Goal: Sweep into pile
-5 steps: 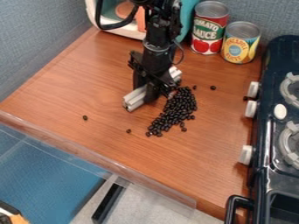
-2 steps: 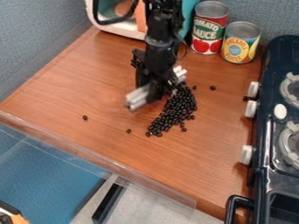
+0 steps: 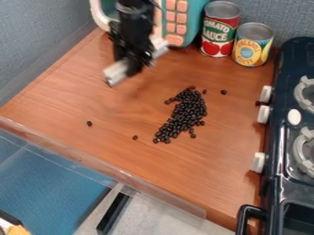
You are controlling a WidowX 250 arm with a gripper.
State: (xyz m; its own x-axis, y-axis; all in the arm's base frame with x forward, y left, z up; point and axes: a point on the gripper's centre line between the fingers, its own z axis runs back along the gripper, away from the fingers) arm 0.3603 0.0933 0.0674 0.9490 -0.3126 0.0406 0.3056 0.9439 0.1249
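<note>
Black fingers [image 3: 133, 67]: closed on pale-grey straight bar [image 3: 116, 72] | small black oval beans [image 3: 187, 112]: piled on brown wooden tabletop [image 3: 67, 98], lower right of fingers

Black robot arm [image 3: 136, 23], rounded tubular section, greyish ring [image 3: 135, 8], blocky, jagged-edged black parts [image 3: 130, 43] below

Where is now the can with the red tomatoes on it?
Near the camera view's top edge, right of center, the tomato can stands left of the yellow can.
</note>
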